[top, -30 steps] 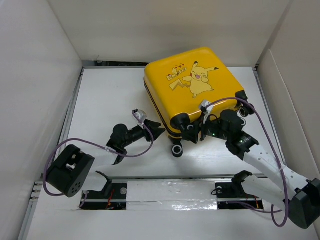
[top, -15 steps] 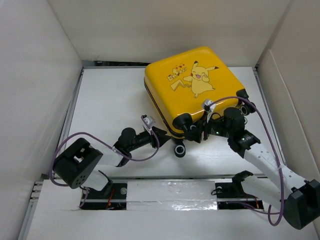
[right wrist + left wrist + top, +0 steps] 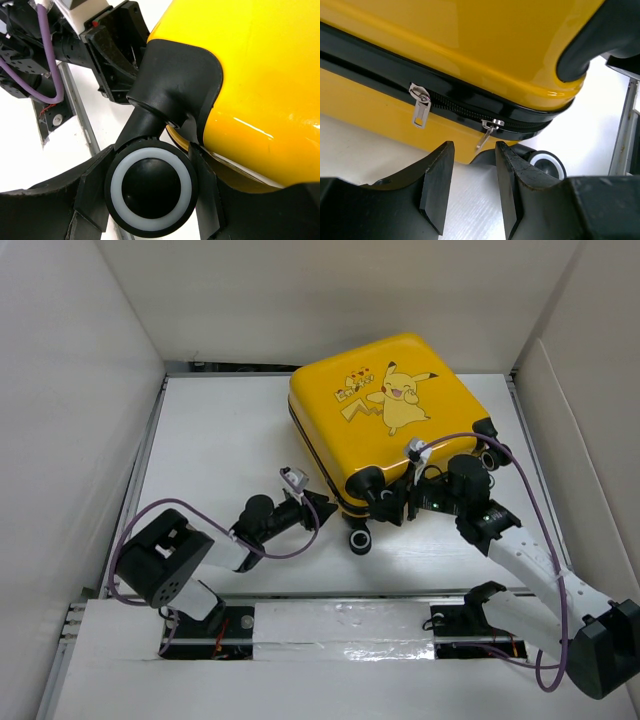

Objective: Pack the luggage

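The luggage (image 3: 385,410) is a yellow hard-shell suitcase with a Pikachu cartoon. It lies shut, face up, at the back right of the table. My left gripper (image 3: 318,503) is open and empty at its near left corner. In the left wrist view the left gripper (image 3: 474,146) points at the black zipper band, with two silver zipper pulls (image 3: 489,134) just ahead. My right gripper (image 3: 388,506) is at the near corner. In the right wrist view the right gripper (image 3: 150,187) is shut on a black wheel with a white ring (image 3: 150,186).
Another wheel (image 3: 358,539) sticks out under the near corner, between the two grippers. Two more wheels (image 3: 489,456) sit at the suitcase's right corner. White walls (image 3: 70,390) enclose the table on the left, back and right. A metal rail (image 3: 340,620) runs along the near edge.
My left gripper has moved right and lower, to the suitcase's near left corner, and its arm has swung. The right gripper and the suitcase have hardly moved.
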Tool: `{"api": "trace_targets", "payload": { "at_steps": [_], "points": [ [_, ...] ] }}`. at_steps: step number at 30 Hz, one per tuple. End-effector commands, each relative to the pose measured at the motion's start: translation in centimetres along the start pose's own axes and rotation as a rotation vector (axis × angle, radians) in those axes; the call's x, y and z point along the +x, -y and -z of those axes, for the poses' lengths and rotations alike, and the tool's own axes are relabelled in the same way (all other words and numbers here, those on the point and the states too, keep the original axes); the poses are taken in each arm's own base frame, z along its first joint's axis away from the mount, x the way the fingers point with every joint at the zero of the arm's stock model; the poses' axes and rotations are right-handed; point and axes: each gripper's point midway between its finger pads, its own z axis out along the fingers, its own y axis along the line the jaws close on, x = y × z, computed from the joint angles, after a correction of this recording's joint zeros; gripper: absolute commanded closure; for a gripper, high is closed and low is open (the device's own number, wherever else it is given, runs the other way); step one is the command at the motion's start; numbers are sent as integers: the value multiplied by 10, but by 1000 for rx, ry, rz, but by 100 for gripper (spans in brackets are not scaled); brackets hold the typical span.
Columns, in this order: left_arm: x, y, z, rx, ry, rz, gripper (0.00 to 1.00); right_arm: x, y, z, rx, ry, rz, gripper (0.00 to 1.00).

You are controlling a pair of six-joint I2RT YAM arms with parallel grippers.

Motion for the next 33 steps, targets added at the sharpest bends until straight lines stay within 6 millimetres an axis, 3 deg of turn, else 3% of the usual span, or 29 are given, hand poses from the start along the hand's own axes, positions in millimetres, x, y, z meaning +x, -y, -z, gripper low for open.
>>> {"api": "trace_targets", "payload": {
  "at_steps": [1, 3, 11, 15, 19, 20, 29, 33],
  "points": [
    [-34, 5, -14, 29, 112, -51, 65, -26, 15, 3, 67, 76, 64, 100],
    [-41, 5, -18, 31, 131, -55, 65, -26, 15, 4, 67, 75, 63, 100],
    [-36, 9, -25, 65, 120, -47, 69, -26, 15, 2, 74, 76, 65, 100],
    [-41, 10, -31, 73, 131, -41, 77, -25, 15, 2, 73, 71, 60, 100],
    [-49, 5, -29, 42, 181, -13, 99, -25, 15, 3, 80, 74, 59, 100],
    [-50, 2, -29, 21, 184, -12, 100, -25, 15, 4, 81, 75, 58, 100],
    [-27, -78, -3, -438, 121, 2, 100, -18, 14, 11, 103, 87, 40, 100],
    [-41, -109, 8, -536, 171, 43, 100, -17, 13, 14, 115, 85, 45, 100]
  ]
}}
